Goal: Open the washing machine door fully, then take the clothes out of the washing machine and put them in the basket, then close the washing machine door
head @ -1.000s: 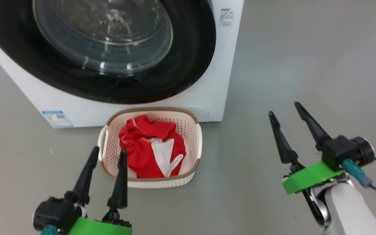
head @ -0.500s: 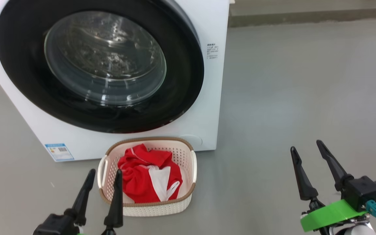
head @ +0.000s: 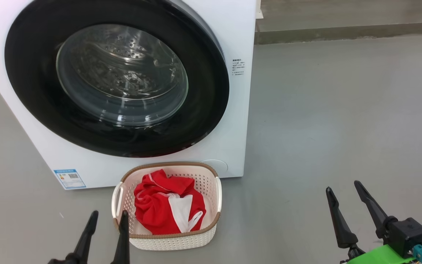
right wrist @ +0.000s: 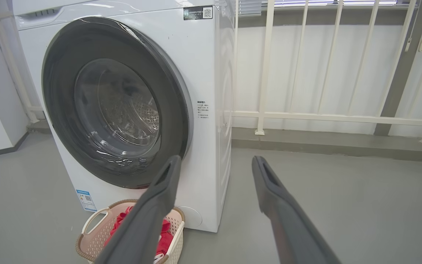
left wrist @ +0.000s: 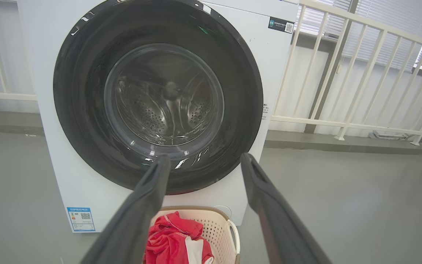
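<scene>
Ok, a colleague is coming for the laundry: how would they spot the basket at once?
Find the white washing machine with its round black door. On the grey floor just before it sits a small cream perforated basket. Its brown rim and the red clothes inside set it apart.

The washing machine (head: 238, 110) is white. Its door (head: 28, 99) has a glossy black rim around clear glass, through which shows a silver drum (head: 123, 69) dotted with holes. A blue-and-white label (head: 69, 178) sits low on the machine's front. Before the machine, the cream basket (head: 174, 242), perforated in rows and rimmed in woven-look brown, holds red clothes (head: 152, 209) with white panels. The floor (head: 343, 110) is plain grey.
</scene>
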Robot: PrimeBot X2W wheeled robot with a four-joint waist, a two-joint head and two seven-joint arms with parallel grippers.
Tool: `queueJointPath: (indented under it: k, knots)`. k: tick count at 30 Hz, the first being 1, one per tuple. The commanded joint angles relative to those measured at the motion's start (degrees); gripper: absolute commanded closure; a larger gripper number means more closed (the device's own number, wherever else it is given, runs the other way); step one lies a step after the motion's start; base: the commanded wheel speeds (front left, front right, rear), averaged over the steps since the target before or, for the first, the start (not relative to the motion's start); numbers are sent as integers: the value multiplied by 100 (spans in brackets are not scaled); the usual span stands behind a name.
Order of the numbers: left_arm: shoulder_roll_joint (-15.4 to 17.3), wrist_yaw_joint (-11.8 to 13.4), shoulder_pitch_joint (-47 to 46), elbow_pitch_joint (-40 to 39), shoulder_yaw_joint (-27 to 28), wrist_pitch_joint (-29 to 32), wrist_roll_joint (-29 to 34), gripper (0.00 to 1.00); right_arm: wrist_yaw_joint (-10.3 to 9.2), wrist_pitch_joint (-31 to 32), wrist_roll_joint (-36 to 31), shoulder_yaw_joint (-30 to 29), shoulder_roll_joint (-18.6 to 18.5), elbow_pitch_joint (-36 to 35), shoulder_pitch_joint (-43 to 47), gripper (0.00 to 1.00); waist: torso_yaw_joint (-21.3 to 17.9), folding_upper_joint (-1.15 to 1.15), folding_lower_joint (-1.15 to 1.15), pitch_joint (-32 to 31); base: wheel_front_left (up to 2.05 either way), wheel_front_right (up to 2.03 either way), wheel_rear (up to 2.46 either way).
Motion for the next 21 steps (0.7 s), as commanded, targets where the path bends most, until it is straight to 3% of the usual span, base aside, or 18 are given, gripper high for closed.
queueJointPath:
  k: [1, 19, 20, 21]
  knots:
    - [36, 27, -61, -133, 220, -45, 82, 0, -21, -4, 63, 136, -63, -209, -63, 0, 8, 0, 0, -4, 0, 0, 0]
    - [37, 14, -36, -256, 273, -45, 123, 0, -21, -16, 104, 58, -63, -264, 9, 0, 35, 0, 0, 28, 0, 0, 0]
    - [1, -2, 88, -87, 88, 0, 60, 100, 0, 0, 48, -43, 10, -102, 154, 100, 34, 0, 0, 29, 0, 0, 0]
    - [-5, -3, 87, -31, 82, 7, 47, 100, 2, 0, 50, -31, 19, -50, 157, 100, 34, 0, 0, 29, 0, 0, 0]
